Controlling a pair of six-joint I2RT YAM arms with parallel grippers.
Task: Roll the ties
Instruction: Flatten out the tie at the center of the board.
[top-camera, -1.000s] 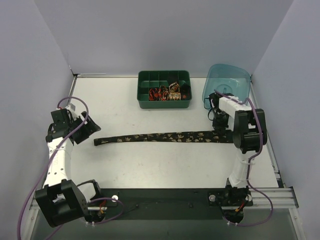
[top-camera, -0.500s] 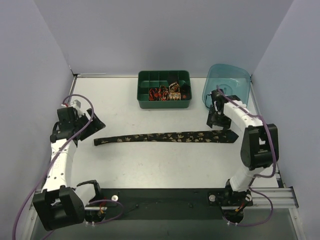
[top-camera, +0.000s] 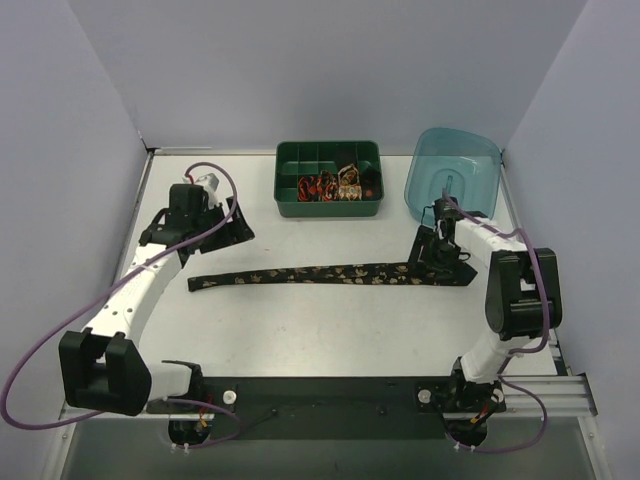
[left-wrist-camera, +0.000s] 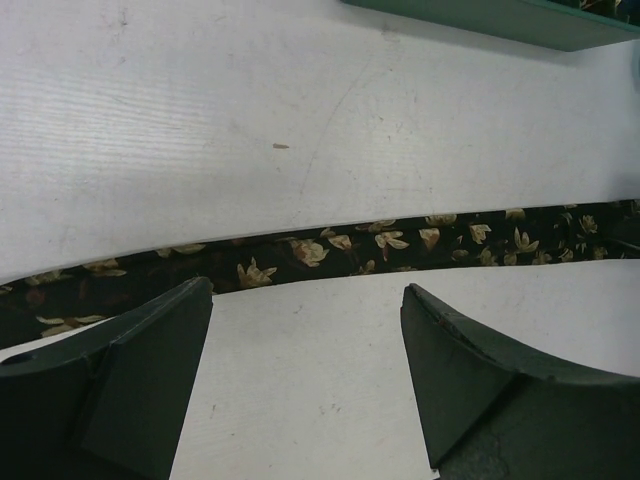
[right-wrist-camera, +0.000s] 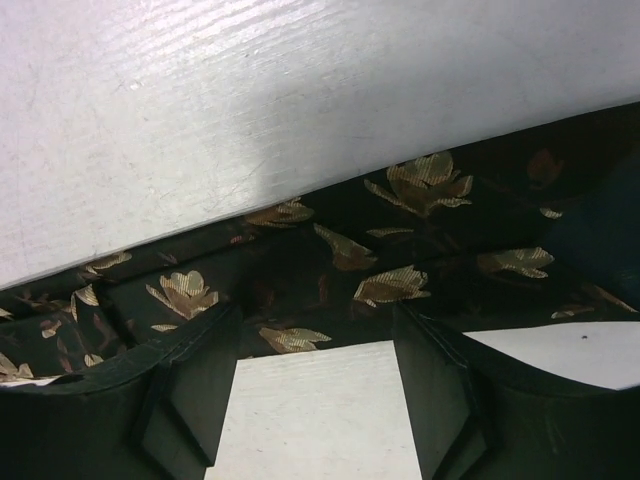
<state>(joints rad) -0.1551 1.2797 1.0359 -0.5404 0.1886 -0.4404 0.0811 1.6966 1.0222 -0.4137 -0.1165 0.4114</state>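
The long tie (top-camera: 320, 272) lies straight across mid-table, probably so it rolls evenly. The right gripper (right-wrist-camera: 315, 335), jaws apart and empty, sits low at its wide end, likely to start the coil; the left gripper (left-wrist-camera: 307, 300), also spread, hovers near the narrow end. Behind, rolled ties (top-camera: 335, 186) sit in the green tray (top-camera: 328, 209)

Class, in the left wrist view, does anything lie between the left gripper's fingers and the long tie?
Nothing visible does. Only bare table separates the open left gripper from the long tie, which runs flat just beyond its fingers.
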